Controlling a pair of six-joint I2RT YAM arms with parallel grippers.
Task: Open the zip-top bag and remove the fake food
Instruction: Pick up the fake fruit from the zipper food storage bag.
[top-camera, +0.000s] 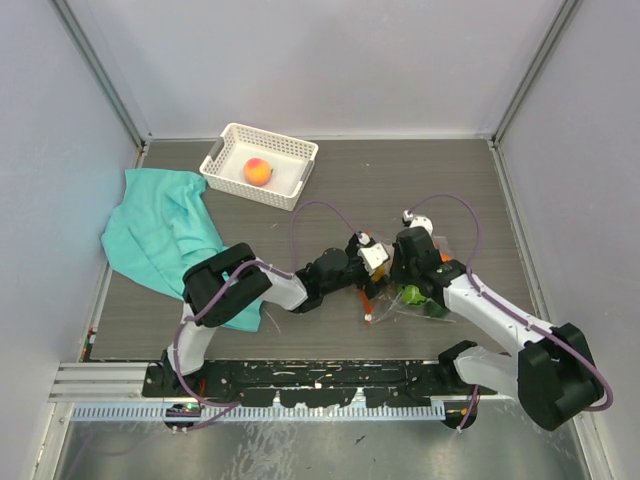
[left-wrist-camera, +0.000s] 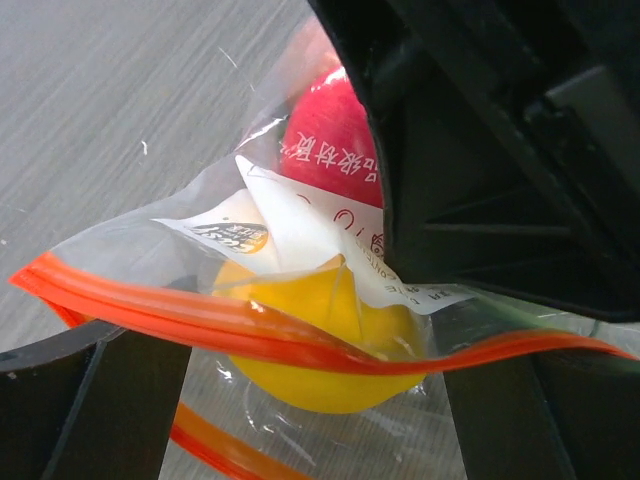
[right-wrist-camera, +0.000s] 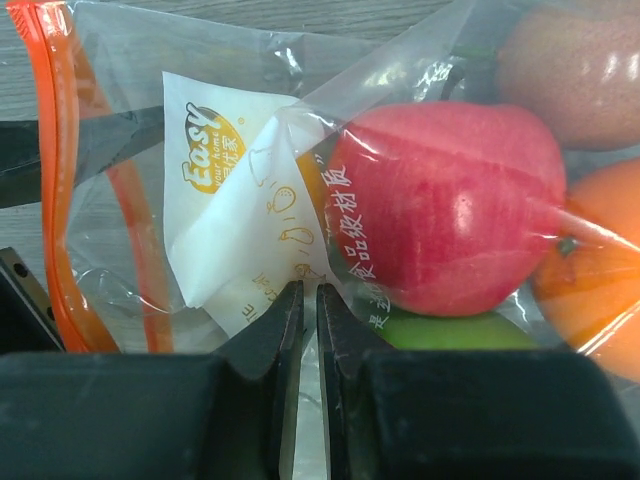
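Observation:
The zip-top bag (top-camera: 415, 298) lies near the front middle of the table, with both grippers on it. My right gripper (right-wrist-camera: 303, 290) is shut, pinching the clear film beside the white label (right-wrist-camera: 230, 200). Behind the film lie a red fruit (right-wrist-camera: 450, 220), an orange one (right-wrist-camera: 590, 300), a green one (right-wrist-camera: 450, 332) and a brownish one (right-wrist-camera: 570, 70). My left gripper (left-wrist-camera: 315, 345) is open at the bag's mouth. The orange-red zipper strip (left-wrist-camera: 200, 320) runs across its fingers (left-wrist-camera: 130, 400), and a yellow fruit (left-wrist-camera: 330, 370) sits between them. The bag's mouth is parted. A peach fruit (top-camera: 257, 172) lies in the basket.
The white slotted basket (top-camera: 228, 140) stands at the back left. A teal cloth (top-camera: 160, 235) lies crumpled at the left, under the left arm's elbow. The right gripper's black body (left-wrist-camera: 500, 150) fills the upper right of the left wrist view.

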